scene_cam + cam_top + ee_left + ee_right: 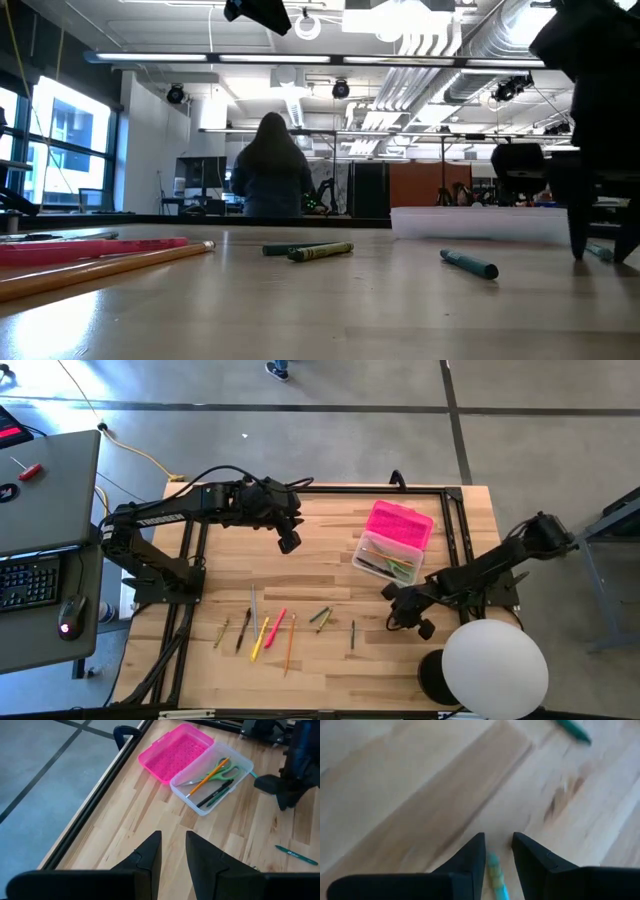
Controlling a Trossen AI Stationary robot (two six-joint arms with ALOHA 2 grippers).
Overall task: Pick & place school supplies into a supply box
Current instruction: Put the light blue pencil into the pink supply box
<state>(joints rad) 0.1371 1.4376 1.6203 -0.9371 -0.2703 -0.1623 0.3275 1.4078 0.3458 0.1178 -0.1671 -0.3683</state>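
The supply box (212, 780), clear, lies open at the table's far right with its pink lid (172, 752) beside it. Inside are green-handled scissors (220, 770), an orange pencil and dark pens. Several pens and pencils (265, 632) lie loose toward the near edge, and one green pen (352, 633) lies apart from them. My right gripper (498, 845) is low over the table just near the box, slightly open, and a teal pen (495, 875) lies on the wood between its fingers. My left gripper (173, 852) hangs high over the far left, slightly open and empty. My right gripper slants down from the table's right side with the teal pen's end (492, 862) in the gap between its fingers. The pen lies along the fingers, close beside one finger (475, 855). I cannot tell whether either finger touches it. The pen rests on the table.
A grey desk with a keyboard and a mouse (40, 560) stands left of the table. A white round lamp (495, 665) covers the near right corner. A black frame rail (380, 488) runs along the far edge. A person (272, 165) stands in the room beyond.
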